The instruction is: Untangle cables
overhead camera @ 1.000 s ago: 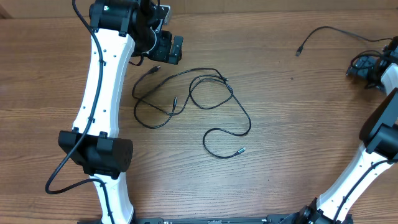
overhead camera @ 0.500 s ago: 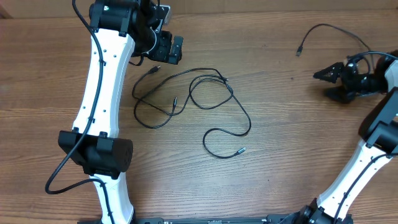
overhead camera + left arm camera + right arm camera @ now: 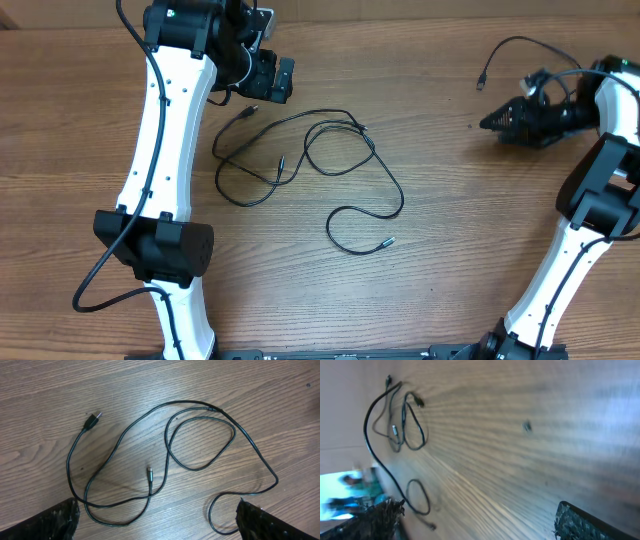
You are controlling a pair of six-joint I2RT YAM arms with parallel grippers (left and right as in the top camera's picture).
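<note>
Lying looped on the wood surface (image 3: 450, 250), thin black cables (image 3: 372, 150), left tool (image 3: 268, 80) spread wide right by them, right tool (image 3: 493, 122) released too, both empty

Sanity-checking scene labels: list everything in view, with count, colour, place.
tangled cables: one loose tangle, strand count unclear, black, table centre
separate cable: 1, black, far right
table: 1, brown wood
left arm: 1, white and black, left side
right arm: 1, white and black, right side
left gripper: 1, black, open, empty, near the tangle's plug
right gripper: 1, black, open, empty, below the separate cable
</note>
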